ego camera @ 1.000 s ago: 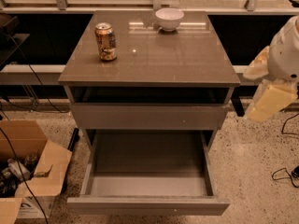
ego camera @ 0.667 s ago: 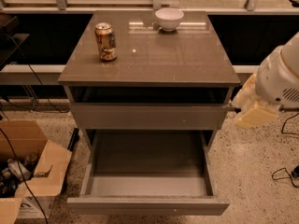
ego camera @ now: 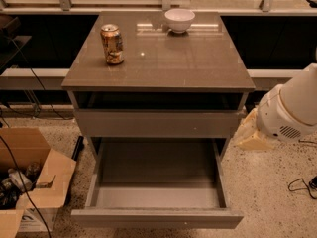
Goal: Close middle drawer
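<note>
- Camera view: the drawer (ego camera: 157,217) stands pulled far out toward the camera from under the tabletop's (ego camera: 168,63) front edge, with its grey inner floor and side walls in plain sight.
- The tool (ego camera: 253,135) is to the right of the cabinet, below the tabletop's front right corner. It is level with the back end of the drawer's right wall and well apart from the drawer's front.
- Count: one drawer open, and one closed grey front (ego camera: 157,123) above it.
- On the tabletop there are one can (ego camera: 112,44) and one bowl (ego camera: 179,20). The can stands upright toward the left edge, and the bowl is by the back edge, a little right of middle.
- One open cardboard box (ego camera: 34,177) sits on the floor at the left, with clutter inside.
- The tool shows as a pale yellowish shape at the end of the white arm (ego camera: 290,110), which covers part of it.
- I cannot tell how far open the tool is. It has hold of nothing that I can see, and whether it touches the cabinet's side is unclear.
</note>
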You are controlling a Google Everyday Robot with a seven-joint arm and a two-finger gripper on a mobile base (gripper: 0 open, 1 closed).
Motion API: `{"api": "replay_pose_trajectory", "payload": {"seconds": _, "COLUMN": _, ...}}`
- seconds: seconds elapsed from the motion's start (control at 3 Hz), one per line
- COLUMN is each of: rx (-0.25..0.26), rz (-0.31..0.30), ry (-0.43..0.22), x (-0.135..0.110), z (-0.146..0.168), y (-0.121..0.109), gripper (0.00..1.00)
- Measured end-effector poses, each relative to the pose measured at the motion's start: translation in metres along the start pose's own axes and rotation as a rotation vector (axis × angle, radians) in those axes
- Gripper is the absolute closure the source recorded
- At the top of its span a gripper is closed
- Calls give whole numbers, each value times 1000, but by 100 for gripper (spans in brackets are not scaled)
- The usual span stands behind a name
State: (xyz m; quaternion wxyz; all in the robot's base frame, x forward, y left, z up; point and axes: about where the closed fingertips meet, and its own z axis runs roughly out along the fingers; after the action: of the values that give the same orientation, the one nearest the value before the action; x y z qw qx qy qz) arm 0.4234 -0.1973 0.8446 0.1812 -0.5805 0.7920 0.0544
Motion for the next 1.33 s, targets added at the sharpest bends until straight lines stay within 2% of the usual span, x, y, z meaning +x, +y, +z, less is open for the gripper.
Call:
{"api": "replay_pose_trajectory", "payload": {"seconds": 0.33, "rx": 18, "rz": 3, "ry": 26, "x": -1, "z": 7, "y": 1, "gripper": 100}}
{"api": "replay_pose_trajectory", "payload": {"seconds": 0.67, "rx": -18, "rz": 47, "ry": 6, "x": 8, "z": 67, "y": 14, "gripper": 100}}
{"api": "replay_pose_trajectory", "payload": {"seconds": 1.0, "rx": -64, "rz": 84, "ry": -20, "x": 19, "z": 113, "y": 25, "gripper": 100}}
{"api": "replay_pose_trajectory", "payload": {"seconds": 1.33, "rx": -116, "rz": 157, "ry": -73, "x": 39, "z": 163, "y": 45, "gripper": 100}}
